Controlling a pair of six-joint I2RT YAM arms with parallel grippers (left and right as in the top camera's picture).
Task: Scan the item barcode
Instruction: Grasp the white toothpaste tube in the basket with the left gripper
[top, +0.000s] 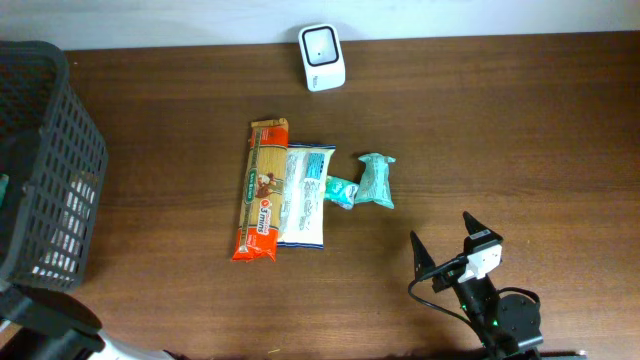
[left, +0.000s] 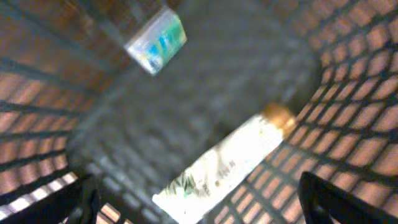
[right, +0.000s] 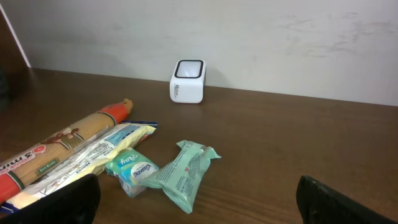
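Rightward, open table (top: 560, 130) — scanner (top: 322, 57), basket (top: 80, 150) at edges

Dark brown wood table (top: 520, 120); plain white wall (right: 280, 43) behind far edge; soft even light

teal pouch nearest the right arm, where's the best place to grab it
Likely across its narrow middle, from above: the teal pouch lies flat and elongated, its right long edge clear, though a small tissue pack crowds its left side.
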